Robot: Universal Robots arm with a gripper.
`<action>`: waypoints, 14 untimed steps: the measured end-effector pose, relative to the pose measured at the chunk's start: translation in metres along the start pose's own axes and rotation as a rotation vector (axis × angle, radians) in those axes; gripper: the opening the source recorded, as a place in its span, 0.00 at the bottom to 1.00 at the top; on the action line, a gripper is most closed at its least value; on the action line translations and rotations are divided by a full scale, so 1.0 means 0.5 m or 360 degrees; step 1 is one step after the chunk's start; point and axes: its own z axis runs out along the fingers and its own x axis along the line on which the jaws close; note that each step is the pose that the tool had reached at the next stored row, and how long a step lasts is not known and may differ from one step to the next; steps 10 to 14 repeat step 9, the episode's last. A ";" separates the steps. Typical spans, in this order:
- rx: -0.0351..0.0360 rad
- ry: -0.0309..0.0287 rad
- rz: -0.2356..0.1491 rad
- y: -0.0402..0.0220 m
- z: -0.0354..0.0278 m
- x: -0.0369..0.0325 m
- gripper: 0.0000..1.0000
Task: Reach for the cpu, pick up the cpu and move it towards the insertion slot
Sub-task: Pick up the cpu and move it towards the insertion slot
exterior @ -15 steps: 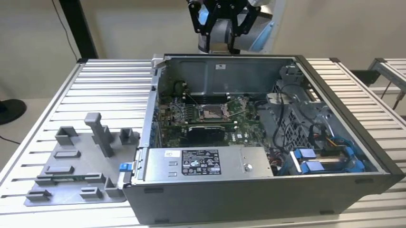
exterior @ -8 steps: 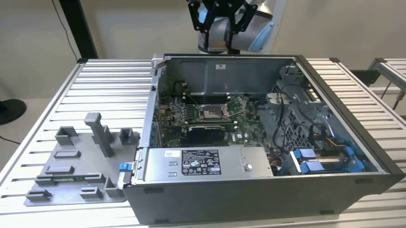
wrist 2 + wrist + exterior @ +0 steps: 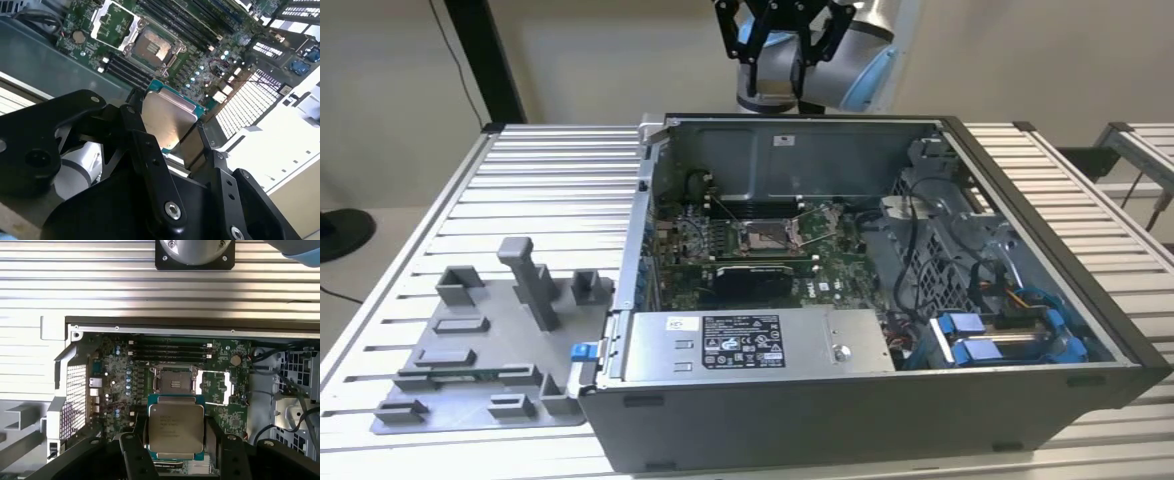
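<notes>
Above open case (image 3: 854, 400), jaws clamped on flat silver-faced square cpu (image 3: 176, 428); metal-framed insertion slot (image 3: 173, 379) below.

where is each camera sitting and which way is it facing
Exterior view: off the arm, looking down over the open computer case on the slatted table; the arm hangs above the case's far wall.
First wrist view: on the arm, looking down into the case past the tool, shut on the cpu, with the insertion slot beyond.
Second wrist view: on the arm, slanted across the tool.
Both wrist views share the cpu and slot.
</notes>
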 end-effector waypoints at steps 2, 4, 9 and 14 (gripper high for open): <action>0.0000 0.00000 0.0000 0.000 0.000 0.000 0.00; 0.0000 0.00000 0.0000 0.000 0.000 0.000 0.00; 0.0000 0.00001 0.0000 0.000 0.000 0.000 0.00; 0.0000 0.00001 0.0000 0.000 0.000 0.000 0.00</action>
